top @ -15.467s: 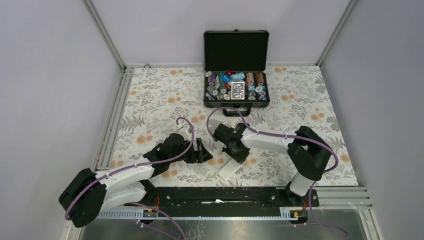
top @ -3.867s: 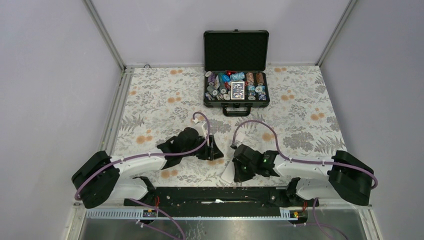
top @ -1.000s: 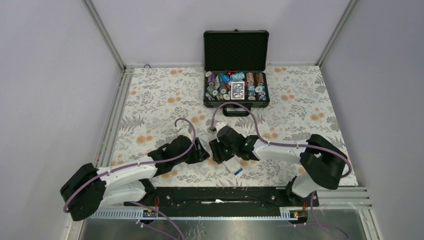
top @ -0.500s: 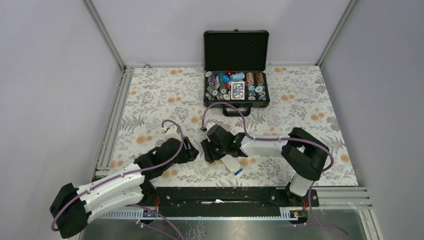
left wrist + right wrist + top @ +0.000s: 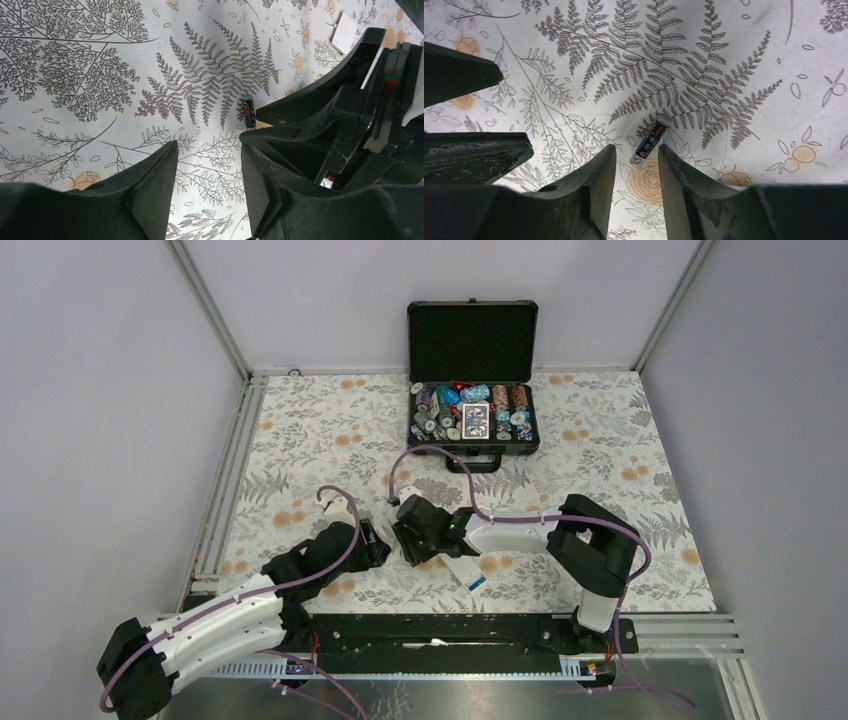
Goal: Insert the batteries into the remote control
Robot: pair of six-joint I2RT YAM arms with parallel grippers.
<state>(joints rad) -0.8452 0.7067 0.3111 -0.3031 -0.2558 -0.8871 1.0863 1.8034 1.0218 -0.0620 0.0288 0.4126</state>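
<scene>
While both my arms reach in over the flower-patterned worktop (image 5: 300, 440), the overhead view shows my left end effector (image 5: 378, 543) and my right end effector (image 5: 405, 546) almost tip to tip near the middle. The white remote control (image 5: 460, 566) lies flat just right of them, beside my right arm. It has a blue patch at its near end, too small for me to read as a loaded cell. An open black chip case (image 5: 472, 430) sits at the far edge.

In the left wrist view, my left end effector (image 5: 209, 150) has its jaws apart with only printed ferns between them. One battery (image 5: 249, 112) lies flat just beyond, beside my right arm's dark fingers.

In the right wrist view, my right end effector (image 5: 636, 150) is parted, its jaws to either side of the near end of that battery (image 5: 653, 136), which lies on a slant and is not pinched.

I judge the task barely started. This battery is not yet lifted, I cannot see the second, and the loading is still to do.
</scene>
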